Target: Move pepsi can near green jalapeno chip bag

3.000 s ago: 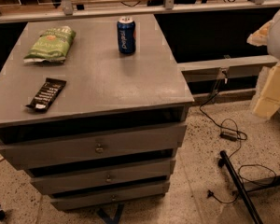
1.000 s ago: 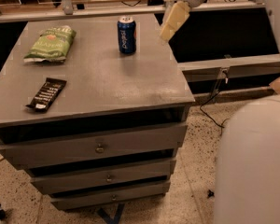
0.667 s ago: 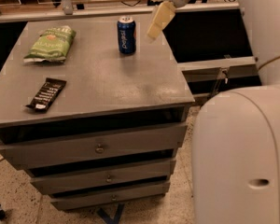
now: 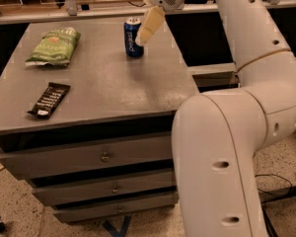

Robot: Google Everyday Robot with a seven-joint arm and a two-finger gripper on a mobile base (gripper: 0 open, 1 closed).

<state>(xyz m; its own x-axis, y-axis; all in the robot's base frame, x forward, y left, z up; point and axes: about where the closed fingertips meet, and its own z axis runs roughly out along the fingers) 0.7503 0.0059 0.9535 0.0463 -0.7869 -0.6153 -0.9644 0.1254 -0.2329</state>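
The pepsi can (image 4: 132,38) stands upright near the back right of the grey cabinet top (image 4: 113,88). The green jalapeno chip bag (image 4: 54,46) lies flat at the back left, well apart from the can. My gripper (image 4: 142,38) reaches down from the upper right, and its cream tip sits just to the right of the can, at the height of the can's upper half. I cannot tell whether it touches the can. My white arm (image 4: 237,132) fills the right side of the view.
A flat black bar wrapper (image 4: 48,99) lies at the front left of the cabinet top. The cabinet has three drawers (image 4: 104,157) below. A dark shelf and a rail run behind it. Cables lie on the speckled floor (image 4: 281,186) at the right.
My arm has swung in from the right and now fills the foreground. The gripper has moved left and down, up to the right side of the can. The can, bag and wrapper have not moved.
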